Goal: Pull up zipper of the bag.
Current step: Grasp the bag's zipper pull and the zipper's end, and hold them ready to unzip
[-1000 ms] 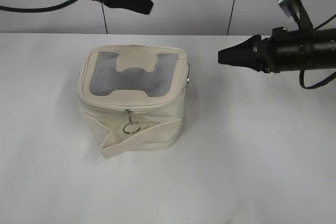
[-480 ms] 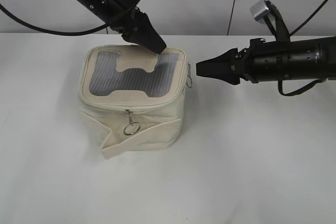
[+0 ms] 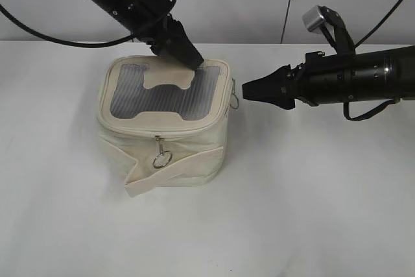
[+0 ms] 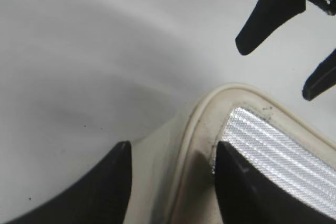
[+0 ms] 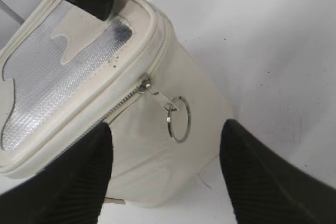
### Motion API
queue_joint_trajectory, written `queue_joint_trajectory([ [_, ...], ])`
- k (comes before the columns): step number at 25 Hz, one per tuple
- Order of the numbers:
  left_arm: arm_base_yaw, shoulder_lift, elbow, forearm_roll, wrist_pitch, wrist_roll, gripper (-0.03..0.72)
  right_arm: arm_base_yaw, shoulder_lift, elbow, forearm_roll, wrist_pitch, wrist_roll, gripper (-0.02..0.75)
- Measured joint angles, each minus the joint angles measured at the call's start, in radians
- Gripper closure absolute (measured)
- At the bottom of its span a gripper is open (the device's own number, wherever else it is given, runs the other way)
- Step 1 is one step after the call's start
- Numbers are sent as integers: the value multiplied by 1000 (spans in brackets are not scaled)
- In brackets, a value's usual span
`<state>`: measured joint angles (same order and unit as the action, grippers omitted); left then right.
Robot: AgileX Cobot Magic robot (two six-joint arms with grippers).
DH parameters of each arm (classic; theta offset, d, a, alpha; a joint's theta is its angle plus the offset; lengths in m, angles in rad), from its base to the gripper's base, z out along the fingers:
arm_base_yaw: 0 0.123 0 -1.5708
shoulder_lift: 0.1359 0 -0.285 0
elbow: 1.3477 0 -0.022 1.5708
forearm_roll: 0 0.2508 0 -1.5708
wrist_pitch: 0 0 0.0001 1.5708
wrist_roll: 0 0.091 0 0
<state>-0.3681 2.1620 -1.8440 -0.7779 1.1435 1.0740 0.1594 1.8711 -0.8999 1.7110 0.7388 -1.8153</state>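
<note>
A cream box-shaped bag [image 3: 174, 141] with a silver mesh top stands on the white table. One ring zipper pull [image 3: 162, 157] hangs at its front. A second ring pull [image 3: 235, 100] hangs on its right side. My left gripper [image 3: 188, 56] is open and rests at the bag's back top edge. In the left wrist view its jaws [image 4: 172, 150] straddle the bag's rim [image 4: 197, 129]. My right gripper [image 3: 249, 89] is open, level with the right-side pull and just short of it. In the right wrist view the ring pull [image 5: 156, 96] hangs between the jaws [image 5: 165, 128], ahead of their tips.
The white table [image 3: 311, 192] spreads around the bag. A pale wall with dark vertical seams [image 3: 288, 4] stands behind. A flap of the bag [image 3: 152, 183] juts out at its lower front left.
My left gripper came down from above onto the bag's back top edge. My right gripper moved left toward the bag's right side. The bag has stayed put.
</note>
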Motion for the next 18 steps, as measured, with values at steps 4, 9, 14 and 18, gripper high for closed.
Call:
queue_joint_trajectory([
  [4,0,29,-1,-10,9,-1,305,0,0,0,-4,0,0,231],
  [9,-2,33,-1,-9,15,-2,602,0,1,0,-8,-5,-1,231],
  [14,-3,33,-1,-6,15,-1,645,15,26,0,-32,-44,-31,231],
  [18,-3,33,-1,-6,15,-1,645,50,33,0,-30,-98,-65,231],
])
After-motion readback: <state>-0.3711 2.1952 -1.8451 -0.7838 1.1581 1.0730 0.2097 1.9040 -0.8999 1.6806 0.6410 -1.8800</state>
